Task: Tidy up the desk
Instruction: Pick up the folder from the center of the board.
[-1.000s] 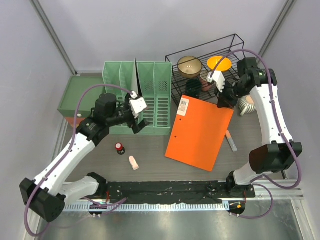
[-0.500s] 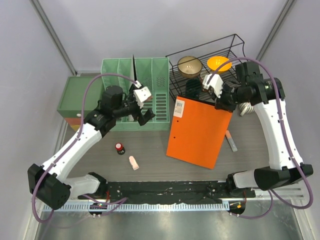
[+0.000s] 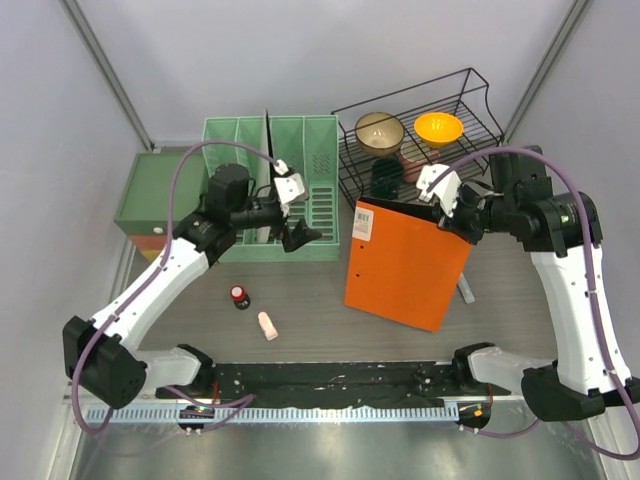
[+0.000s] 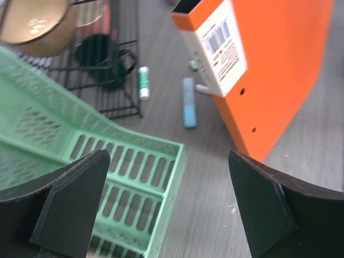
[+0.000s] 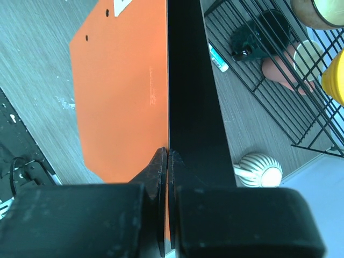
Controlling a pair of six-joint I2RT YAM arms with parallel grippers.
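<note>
the desk (image 3: 310,305), dark wood-grain, spans the scene beneath everything, with a black rail along its near edge. at far left sits a green box (image 3: 150,195), seen only from the top camera, as are a small red-capped bottle (image 3: 239,296) and a pale pink object (image 3: 267,326) on the near-left desk. the left gripper (image 3: 298,237) hovers by the right end of the green file rack (image 3: 228,135), jaws spread wide, holding nothing. its wrist view shows a white-and-green stick (image 4: 143,83) and a blue pen (image 4: 187,102) lying on the desk beyond the orange binder (image 3: 405,270). that binder is right of centre, tilted up with its far edge raised. the white label (image 4: 224,47) on its spine carries a barcode and print too small to read. the right gripper (image 3: 450,216) is clamped tight on the binder's raised far edge, and its wrist view shows the pads pinching the cover. that view alone shows a ribbed white pot (image 5: 258,173) beside the black wire rack (image 3: 400,88).
</note>
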